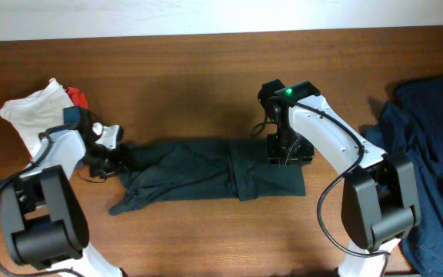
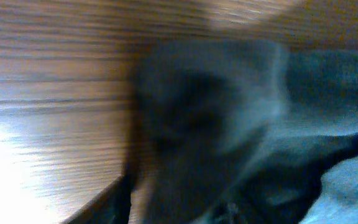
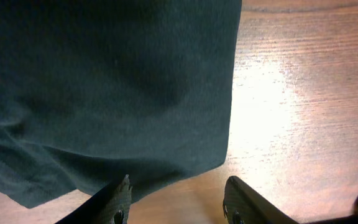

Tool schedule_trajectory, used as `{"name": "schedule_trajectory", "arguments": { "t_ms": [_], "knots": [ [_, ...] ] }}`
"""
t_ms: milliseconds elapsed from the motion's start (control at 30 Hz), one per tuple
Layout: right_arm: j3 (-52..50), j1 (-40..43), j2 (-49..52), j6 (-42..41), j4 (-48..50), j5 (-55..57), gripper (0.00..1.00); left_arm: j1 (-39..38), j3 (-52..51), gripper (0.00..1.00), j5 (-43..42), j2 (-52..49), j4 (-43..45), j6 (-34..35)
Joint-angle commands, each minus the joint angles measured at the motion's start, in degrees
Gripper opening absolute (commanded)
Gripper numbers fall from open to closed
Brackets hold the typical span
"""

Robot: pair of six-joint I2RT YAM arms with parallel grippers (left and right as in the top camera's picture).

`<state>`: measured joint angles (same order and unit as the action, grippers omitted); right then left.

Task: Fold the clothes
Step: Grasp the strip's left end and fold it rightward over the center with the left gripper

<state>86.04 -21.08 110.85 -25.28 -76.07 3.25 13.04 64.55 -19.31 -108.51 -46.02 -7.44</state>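
A dark green garment (image 1: 198, 169) lies stretched left to right across the middle of the wooden table, partly folded at its right end. My left gripper (image 1: 112, 160) is at its bunched left end. The left wrist view is blurred, with dark cloth (image 2: 229, 124) filling the space between the spread fingers (image 2: 176, 208), so the gripper looks open. My right gripper (image 1: 287, 150) hovers over the garment's right end. In the right wrist view its fingers (image 3: 176, 202) are open and empty, with the garment's corner (image 3: 104, 93) just ahead and bare table between them.
A white cloth (image 1: 41, 108) with a red item (image 1: 77, 98) lies at the far left, behind my left arm. A pile of dark blue cloth (image 1: 429, 154) covers the right side of the table. The table's back edge runs along the top.
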Motion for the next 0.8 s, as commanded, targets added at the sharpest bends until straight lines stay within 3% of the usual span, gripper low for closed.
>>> {"name": "schedule_trajectory", "arguments": {
  "t_ms": [0, 100, 133, 200, 333, 400, 533, 767],
  "knots": [
    [-0.3, 0.3, 0.2, -0.5, 0.0, 1.6, 0.53, -3.8, -2.6, 0.32, -2.3, -4.4, -2.3, -1.5],
    [-0.3, 0.3, 0.2, -0.5, -0.1, 1.6, 0.53, -4.8, -2.6, 0.33, 1.3, -4.4, -5.7, -1.4],
    [-0.3, 0.3, 0.2, -0.5, -0.1, 1.6, 0.53, -4.7, -2.6, 0.51, 3.0, -4.4, -6.8, -1.4],
    [-0.3, 0.3, 0.2, -0.5, -0.1, 1.6, 0.53, -4.7, -2.6, 0.73, 5.0, -4.4, -7.3, -1.2],
    [-0.3, 0.3, 0.2, -0.5, -0.1, 1.6, 0.53, -4.7, -2.6, 0.74, 5.2, -4.4, -8.9, -1.0],
    [-0.3, 0.3, 0.2, -0.5, -0.1, 1.6, 0.53, -4.2, -2.1, 0.84, 4.9, -4.3, -10.3, 0.5],
    [-0.3, 0.3, 0.2, -0.5, -0.3, 1.6, 0.53, 0.5, 0.4, 0.87, -9.8, -4.3, -11.9, -3.0],
    [-0.3, 0.3, 0.2, -0.5, -0.2, 1.6, 0.53, 4.3, 0.2, 0.87, -16.6, -4.3, -16.9, -9.4]
  ]
}}
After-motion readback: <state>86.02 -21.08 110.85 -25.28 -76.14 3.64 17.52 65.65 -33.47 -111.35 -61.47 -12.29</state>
